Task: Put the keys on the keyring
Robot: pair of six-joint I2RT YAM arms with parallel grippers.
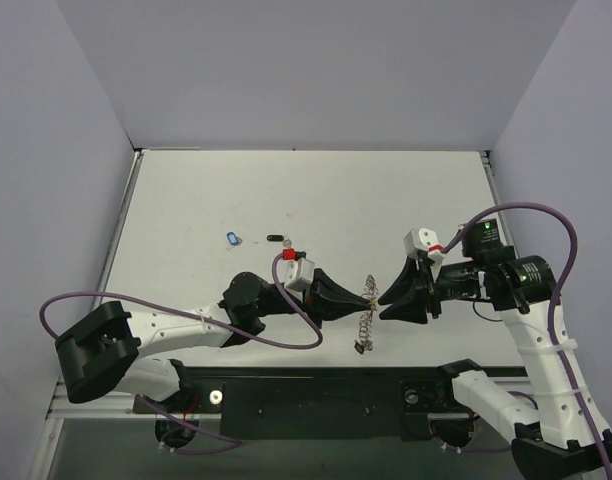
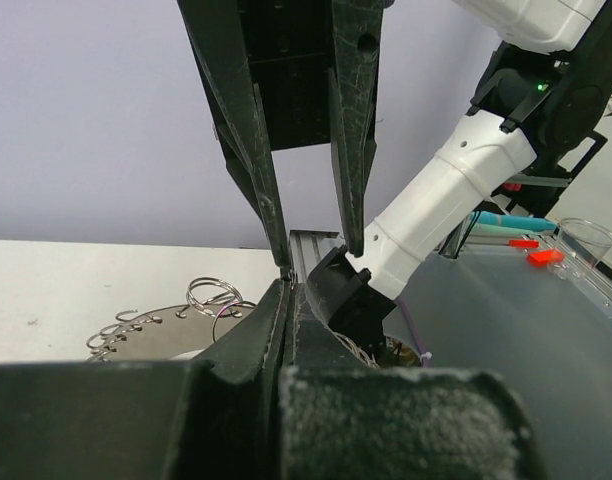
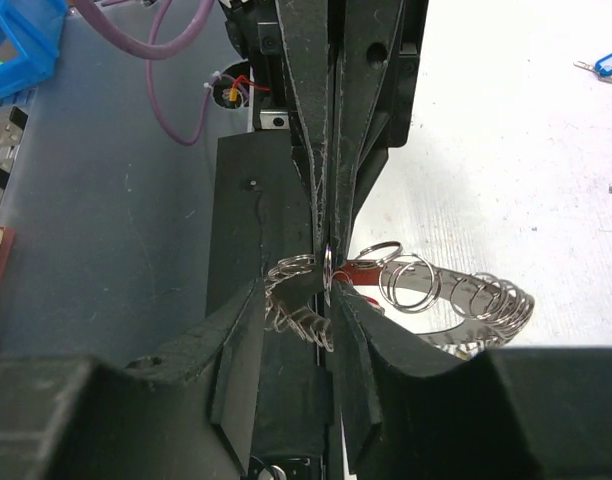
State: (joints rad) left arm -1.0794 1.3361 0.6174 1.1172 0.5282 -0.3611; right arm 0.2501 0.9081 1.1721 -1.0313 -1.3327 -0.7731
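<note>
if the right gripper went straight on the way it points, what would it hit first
Most likely the keyring, pinched in the left gripper directly ahead of the right gripper; exact depth is hard to judge.

Here we see two arms rising off the black base rail [image 1: 316, 400], a silver bolt [image 1: 218, 397] showing near each end of it. The left arm [image 1: 176, 330] wears white shells with black joints, and the right arm [image 1: 541, 360] wears the same livery. Purple cables [image 1: 526, 207] loop off both. The left gripper [image 1: 369, 296] and right gripper [image 1: 382, 298] are black, with long tapering, grainy fingers [image 2: 351, 120]. White camera blocks [image 1: 421, 242] carry red tabs [image 1: 438, 247], and a green light [image 2: 542, 87] glows on the right wrist.
</note>
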